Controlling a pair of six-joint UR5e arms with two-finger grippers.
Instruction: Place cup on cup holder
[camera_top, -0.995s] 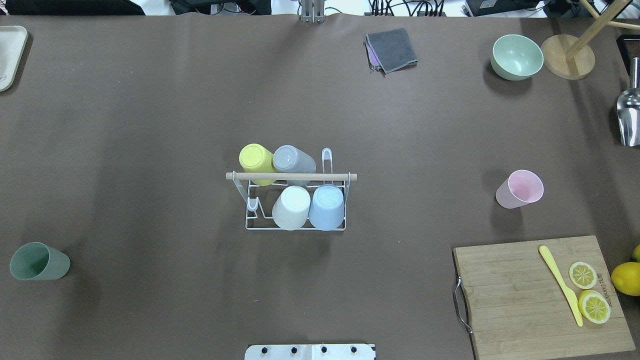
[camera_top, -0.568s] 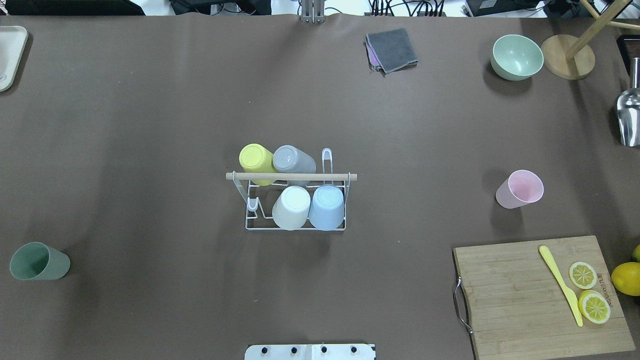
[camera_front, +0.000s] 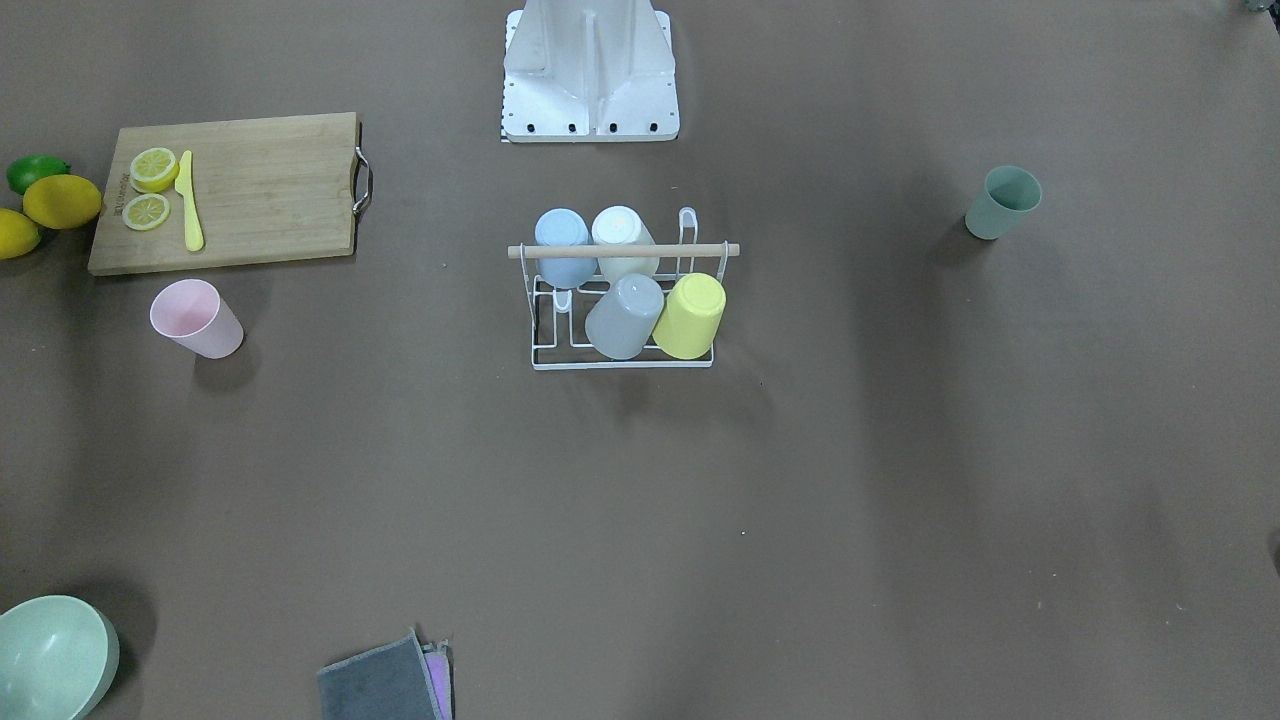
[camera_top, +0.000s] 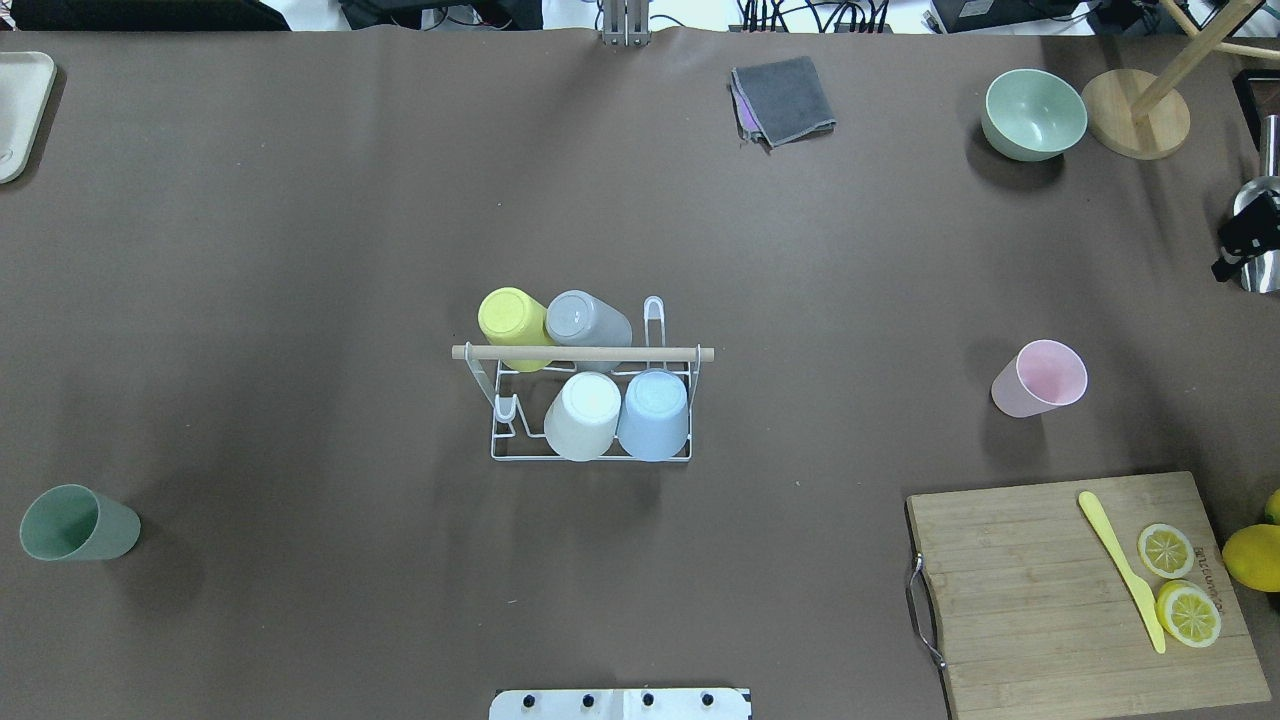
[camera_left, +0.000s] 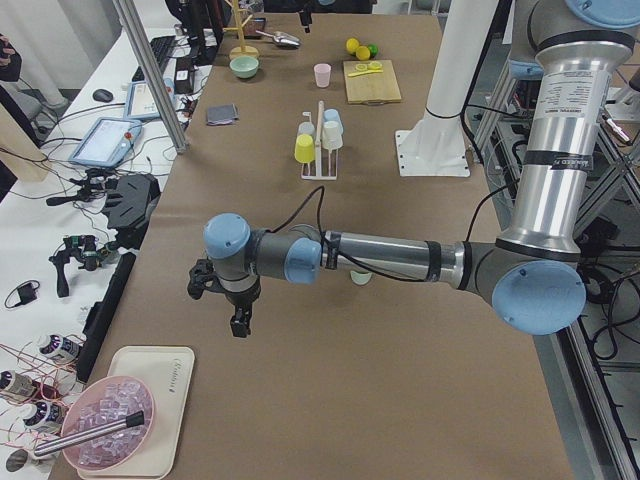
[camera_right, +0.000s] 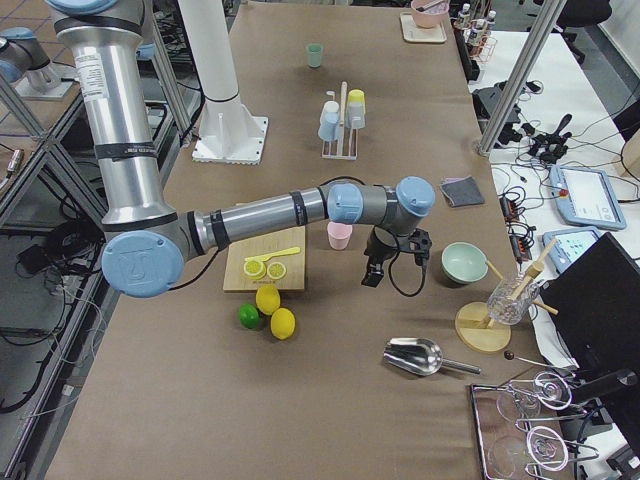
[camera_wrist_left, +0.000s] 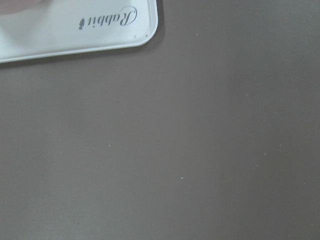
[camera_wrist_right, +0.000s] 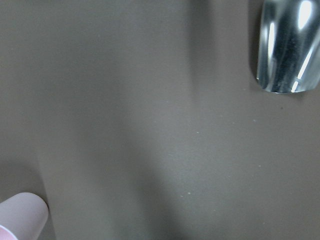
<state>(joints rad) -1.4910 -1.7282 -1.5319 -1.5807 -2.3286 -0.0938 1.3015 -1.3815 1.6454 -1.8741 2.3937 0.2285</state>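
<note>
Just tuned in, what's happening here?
A yellow cup, grey cup, white cup and blue cup already sit upturned on the cup holder. The pink cup and green cup stand loose on the table. Neither gripper seems to hold anything: the right gripper hangs near the pink cup, the left gripper near a tray.

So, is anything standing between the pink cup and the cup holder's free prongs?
Nothing visible does. Only bare table lies between the pink cup and the cup holder. The free prong at that end stands uncovered, beside the grey cup.
</note>
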